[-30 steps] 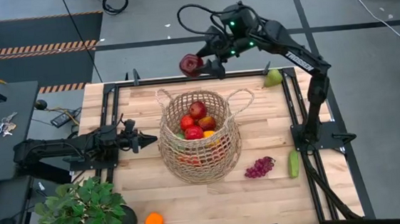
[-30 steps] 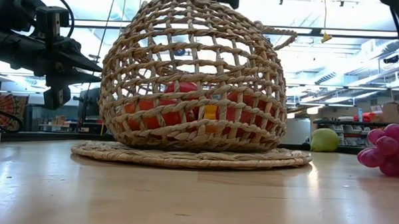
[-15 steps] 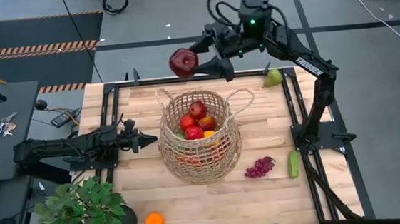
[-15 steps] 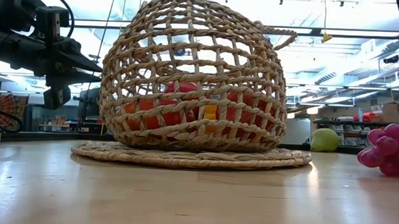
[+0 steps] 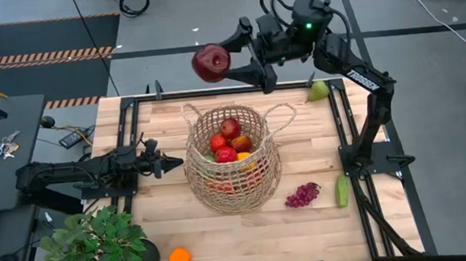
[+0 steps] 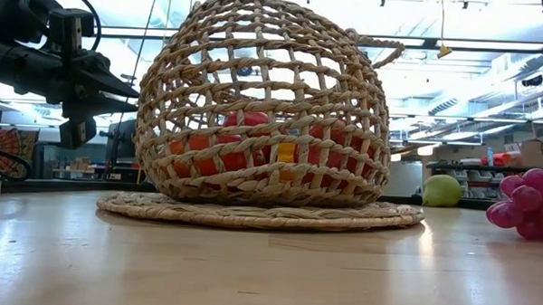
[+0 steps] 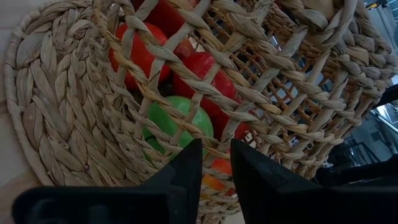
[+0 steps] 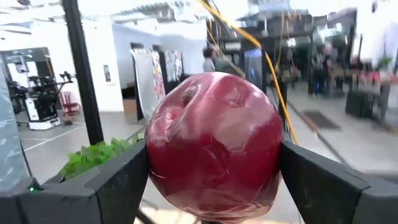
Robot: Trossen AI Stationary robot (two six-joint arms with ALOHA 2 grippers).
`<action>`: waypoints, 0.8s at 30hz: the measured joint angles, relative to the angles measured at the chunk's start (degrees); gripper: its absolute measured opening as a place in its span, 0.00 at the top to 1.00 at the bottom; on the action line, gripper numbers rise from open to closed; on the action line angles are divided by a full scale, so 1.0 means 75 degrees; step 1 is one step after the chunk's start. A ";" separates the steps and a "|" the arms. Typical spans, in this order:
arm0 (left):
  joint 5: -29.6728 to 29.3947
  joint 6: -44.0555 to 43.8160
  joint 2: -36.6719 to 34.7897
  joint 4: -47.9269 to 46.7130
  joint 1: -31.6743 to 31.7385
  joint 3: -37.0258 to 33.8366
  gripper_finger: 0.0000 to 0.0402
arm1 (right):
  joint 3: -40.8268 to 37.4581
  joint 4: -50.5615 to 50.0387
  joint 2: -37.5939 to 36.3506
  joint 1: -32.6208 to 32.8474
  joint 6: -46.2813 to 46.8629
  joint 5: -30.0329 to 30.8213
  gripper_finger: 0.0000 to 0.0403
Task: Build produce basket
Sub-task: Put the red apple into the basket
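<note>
Rising and drifting leftward since a second ago, the right end effector [image 5: 229, 61] is gripping a dark red apple [image 5: 211, 62], carrying it high to clear the rim of the basket [image 5: 233, 157] below it. Left end effector [image 5: 169, 162], partly open, is waiting beside the open-weave tan basket, already part-filled with fruit.

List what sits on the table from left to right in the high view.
Potted plant → left hand, partly open beside the basket → orange → basket → grapes → pear → cucumber.
</note>
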 joint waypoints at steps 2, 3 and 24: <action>0.0001 0.0001 0.0003 -0.0002 0.0003 0.0000 0.77 | 0.0000 0.0441 -0.0003 0.0101 -0.0016 -0.0006 0.14; -0.0002 0.0001 0.0000 -0.0002 0.0000 0.0003 0.77 | 0.0000 0.0653 -0.0006 0.0139 -0.0022 -0.0008 0.14; -0.0002 0.0000 0.0002 0.0004 0.0002 0.0001 0.77 | 0.0000 0.2777 -0.0015 0.0122 0.2127 0.2137 0.14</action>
